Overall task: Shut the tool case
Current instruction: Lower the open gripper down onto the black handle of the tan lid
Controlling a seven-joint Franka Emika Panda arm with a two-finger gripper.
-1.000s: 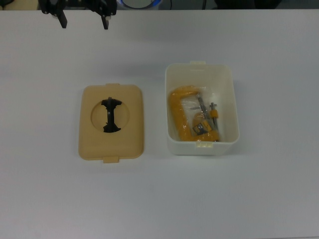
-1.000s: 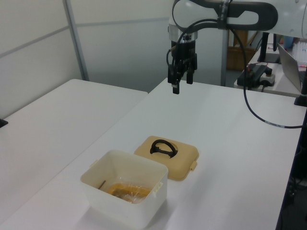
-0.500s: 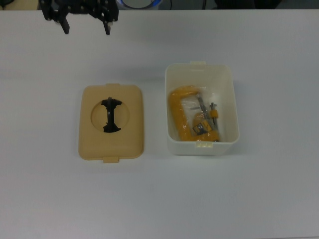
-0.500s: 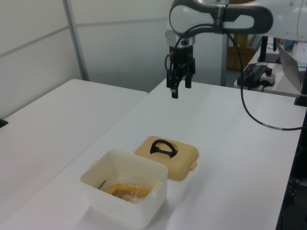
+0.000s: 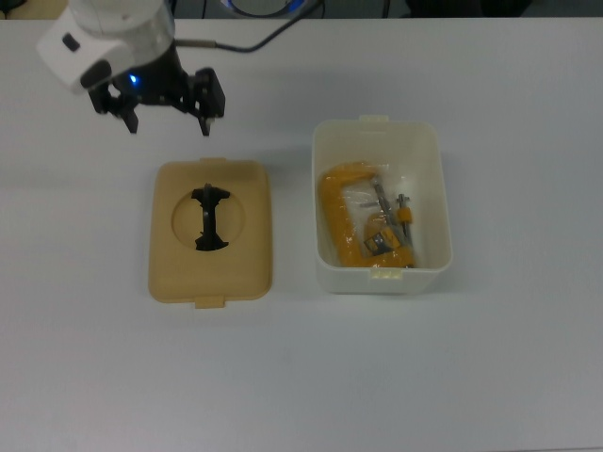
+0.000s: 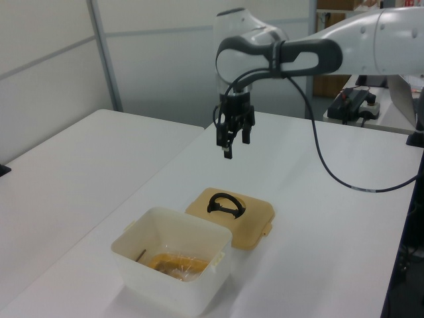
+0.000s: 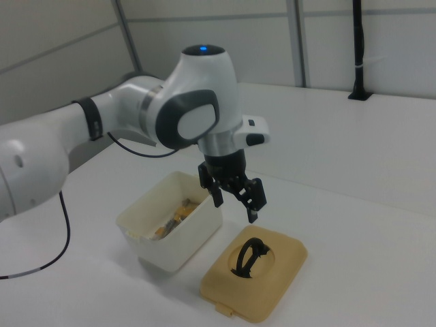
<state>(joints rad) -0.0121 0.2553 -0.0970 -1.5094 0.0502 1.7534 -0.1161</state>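
Over the last second the arm has swung in from the far edge of the tabletop (image 5: 490,377) toward the lid, so the claw (image 5: 166,121) now hangs just beyond the lid's far edge in the top view rather than at the top of the frame. That reads as the approach to a pick: the lid has not been touched, and the closing itself has not begun.

The tan-yellow lid (image 5: 211,273) lies flat on the tabletop, its black handle (image 5: 210,218) standing up in the round recess. Just beside it, on the top view's right, sits the white tub (image 5: 381,132), open, with an orange C-clamp (image 5: 344,221) inside. Lid and tub are apart, not touching.

The arm reaches in with its wrist bent down, so the claw points at the tabletop, above the lid and clear of it in the left view (image 6: 231,137) and the right view (image 7: 235,200). Its fingers are spread and hold nothing. The likely next need is to centre over the handle and descend.
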